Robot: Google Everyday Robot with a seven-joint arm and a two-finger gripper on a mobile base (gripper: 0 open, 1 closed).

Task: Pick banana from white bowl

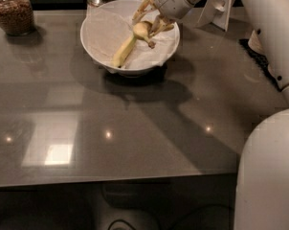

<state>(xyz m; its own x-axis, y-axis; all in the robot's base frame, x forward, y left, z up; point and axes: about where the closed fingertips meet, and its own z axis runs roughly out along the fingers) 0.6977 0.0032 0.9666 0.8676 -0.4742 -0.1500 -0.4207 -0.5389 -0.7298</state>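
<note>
1 view only. The camera sits high on the robot's side of the table (pixel 135 138), looking down and forward across it. The white bowl (pixel 93 42) lies upper middle, at moderate range. The arm (pixel 271 28) enters from right of the bowl; its claw (pixel 148 27) hangs over the bowl's right half, clasping the banana (pixel 141 30).

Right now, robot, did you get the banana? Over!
My hand over the white bowl, shut on the banana. Banana gripped at the bowl's far side. Longer banana lies close beside it in the bowl. Over.
</note>
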